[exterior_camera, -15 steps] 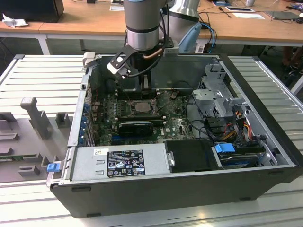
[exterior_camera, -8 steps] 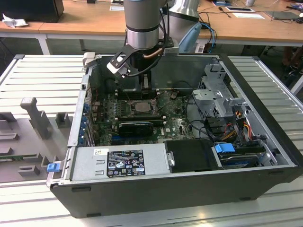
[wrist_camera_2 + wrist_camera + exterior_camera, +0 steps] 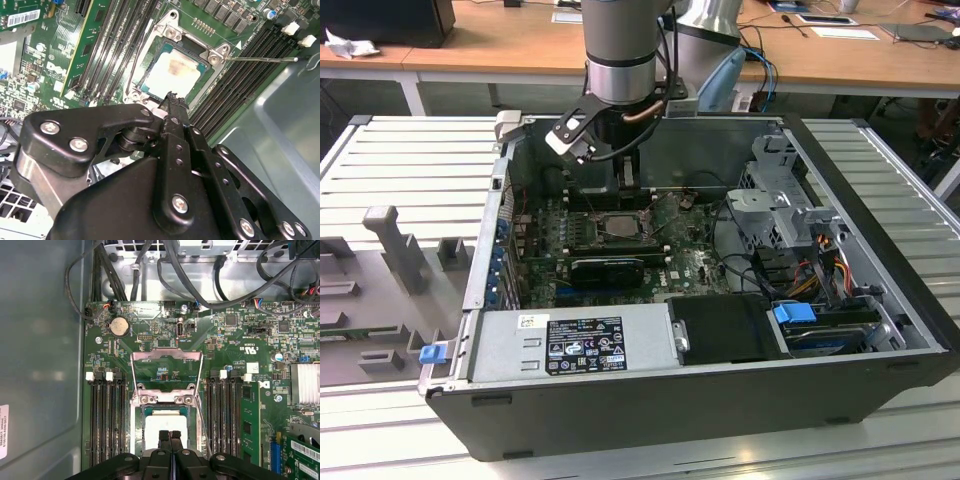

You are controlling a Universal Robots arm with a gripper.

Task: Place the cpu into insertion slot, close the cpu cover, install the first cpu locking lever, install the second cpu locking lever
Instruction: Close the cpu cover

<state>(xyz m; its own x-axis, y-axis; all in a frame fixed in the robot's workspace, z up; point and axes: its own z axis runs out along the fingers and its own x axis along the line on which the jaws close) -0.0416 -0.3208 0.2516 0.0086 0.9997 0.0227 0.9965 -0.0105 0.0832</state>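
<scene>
Silvery cpu [image 3: 165, 421] lies seated in insertion slot [image 3: 136, 420] under the closed, empty tool [image 3: 170, 433]; judged light, fragile, edge-hold advised.

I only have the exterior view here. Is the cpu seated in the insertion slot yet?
Observer: Yes. In both wrist views the cpu lies flat inside the insertion slot, metal top up.
Operator: Is the cpu cover down?
Observer: No. In the first wrist view the cpu cover is swung back off the slot, so the chip is uncovered.
Operator: What is the hand doing?
Observer: The hand is at the cpu's near edge, fingers shut together with nothing between them.
</scene>
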